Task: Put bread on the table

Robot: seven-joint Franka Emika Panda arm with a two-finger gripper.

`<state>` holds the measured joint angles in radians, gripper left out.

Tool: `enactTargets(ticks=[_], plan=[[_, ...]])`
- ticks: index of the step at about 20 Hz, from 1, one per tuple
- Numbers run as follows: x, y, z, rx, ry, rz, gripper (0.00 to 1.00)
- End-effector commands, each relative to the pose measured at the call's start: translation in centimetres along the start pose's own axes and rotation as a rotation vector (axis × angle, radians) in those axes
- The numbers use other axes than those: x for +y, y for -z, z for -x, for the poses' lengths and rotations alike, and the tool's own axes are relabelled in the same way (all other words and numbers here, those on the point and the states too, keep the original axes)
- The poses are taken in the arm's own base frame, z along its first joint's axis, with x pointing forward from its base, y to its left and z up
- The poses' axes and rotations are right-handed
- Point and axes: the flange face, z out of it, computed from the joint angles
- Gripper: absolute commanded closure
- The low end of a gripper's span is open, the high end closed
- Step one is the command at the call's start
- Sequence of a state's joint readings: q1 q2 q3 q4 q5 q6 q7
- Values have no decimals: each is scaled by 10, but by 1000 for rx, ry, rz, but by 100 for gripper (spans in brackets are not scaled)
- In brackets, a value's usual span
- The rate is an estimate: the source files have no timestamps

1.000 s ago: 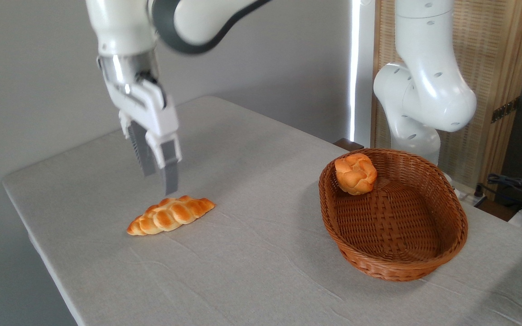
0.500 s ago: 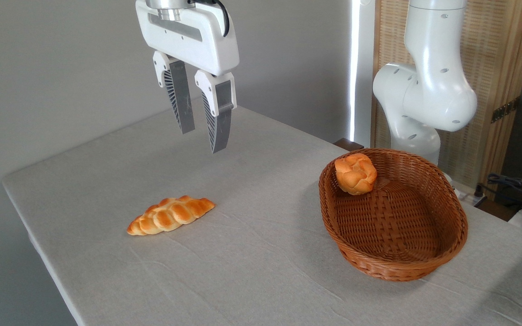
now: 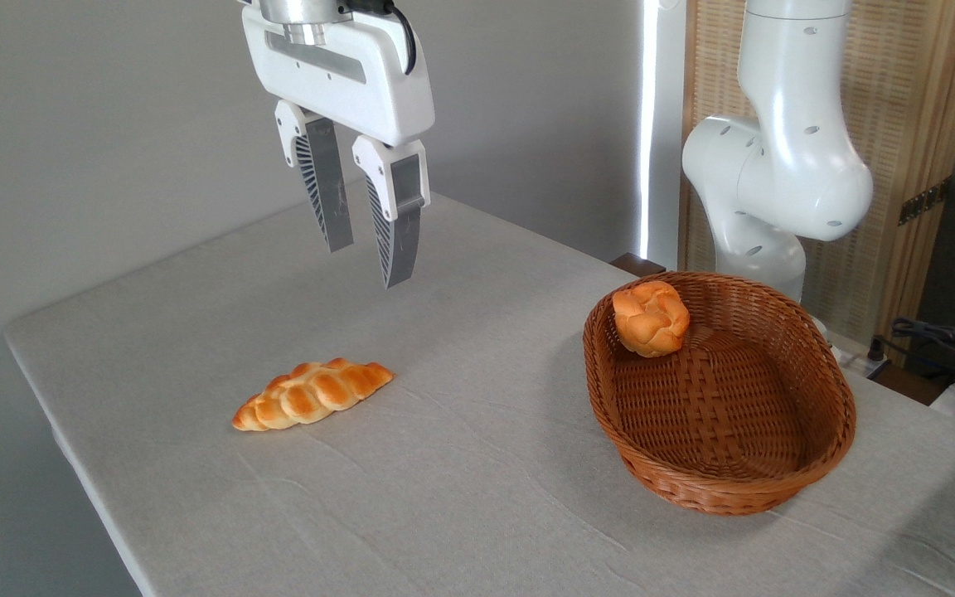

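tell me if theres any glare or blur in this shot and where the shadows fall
In the camera view, a blown-out strip of daylight runs down the back wall beside the arm; the bread, bun and gripper are sharp, with no motion blur; soft shadows lie on the table left of the basket.

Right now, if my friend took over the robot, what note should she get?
Gripper: open, empty, up in the air above the table.
Bread: the braided loaf lies flat on the cloth, left of the basket, touching nothing else.
Round bun: leaning inside the basket at its far end.
Done: the bread is on the table.
Left: nothing much, just park the arm.
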<state>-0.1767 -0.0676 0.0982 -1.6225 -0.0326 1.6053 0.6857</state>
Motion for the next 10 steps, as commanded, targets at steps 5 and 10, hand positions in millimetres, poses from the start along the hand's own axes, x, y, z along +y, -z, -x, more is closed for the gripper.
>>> enactTargets(ticks=[5, 10], plan=[[2, 1, -6, -7, -4, 11, 0], [0, 0, -5, -9, -3, 11, 0]])
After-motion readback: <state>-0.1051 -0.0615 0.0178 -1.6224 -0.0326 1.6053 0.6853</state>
